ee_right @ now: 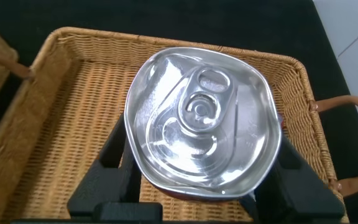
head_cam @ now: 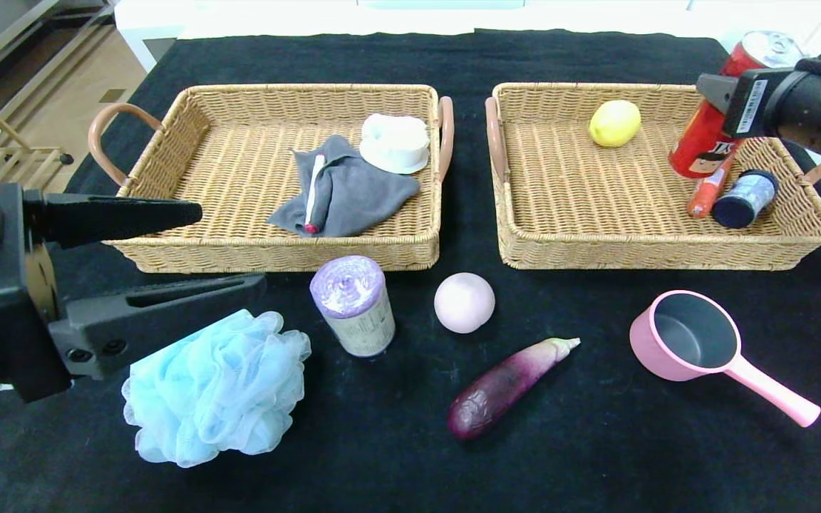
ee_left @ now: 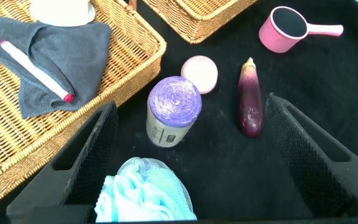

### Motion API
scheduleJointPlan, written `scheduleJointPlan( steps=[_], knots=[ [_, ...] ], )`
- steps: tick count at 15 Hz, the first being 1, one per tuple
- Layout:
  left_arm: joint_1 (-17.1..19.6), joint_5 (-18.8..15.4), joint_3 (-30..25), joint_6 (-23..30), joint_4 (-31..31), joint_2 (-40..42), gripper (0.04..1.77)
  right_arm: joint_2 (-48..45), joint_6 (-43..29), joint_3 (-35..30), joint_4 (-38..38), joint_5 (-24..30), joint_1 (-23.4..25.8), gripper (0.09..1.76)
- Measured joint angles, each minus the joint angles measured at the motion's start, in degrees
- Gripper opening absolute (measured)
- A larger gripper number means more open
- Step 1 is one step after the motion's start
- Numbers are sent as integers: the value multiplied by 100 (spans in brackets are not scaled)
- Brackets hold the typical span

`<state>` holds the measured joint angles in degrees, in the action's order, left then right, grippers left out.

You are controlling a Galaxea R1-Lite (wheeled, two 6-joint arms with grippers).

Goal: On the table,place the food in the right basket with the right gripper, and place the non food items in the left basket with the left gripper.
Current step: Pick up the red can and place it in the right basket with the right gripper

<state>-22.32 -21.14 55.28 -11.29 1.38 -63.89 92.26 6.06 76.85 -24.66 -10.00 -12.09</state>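
Left pincer [head_cam: 221,249] agape above pouf [head_cam: 214,388]; right pincer [ee_right: 197,180] clamps can [ee_right: 201,134].

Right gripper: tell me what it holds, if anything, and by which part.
The right gripper holds the red soda can by its sides, a finger on each side just below the silver top, tilted over the right basket.

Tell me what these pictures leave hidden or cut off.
- Head view: right gripper fingers, hidden behind the soda can and camera housing.
- Right wrist view: the can's red side and whatever lies in the right basket below it.
- Left wrist view: bath pouf, cut off by the picture's edge.
- Head view: label print on the bag roll, too small.
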Motion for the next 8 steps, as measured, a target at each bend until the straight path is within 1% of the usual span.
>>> scheduleJointPlan(
  steps=[3,8],
  knots=[
    [0,-2,0,10,0,-16,172,462,-199,495,7,82,269,102],
    [0,-9,-7,2,0,-35,172,1044,-300,1033,20,96,564,102]
  ],
)
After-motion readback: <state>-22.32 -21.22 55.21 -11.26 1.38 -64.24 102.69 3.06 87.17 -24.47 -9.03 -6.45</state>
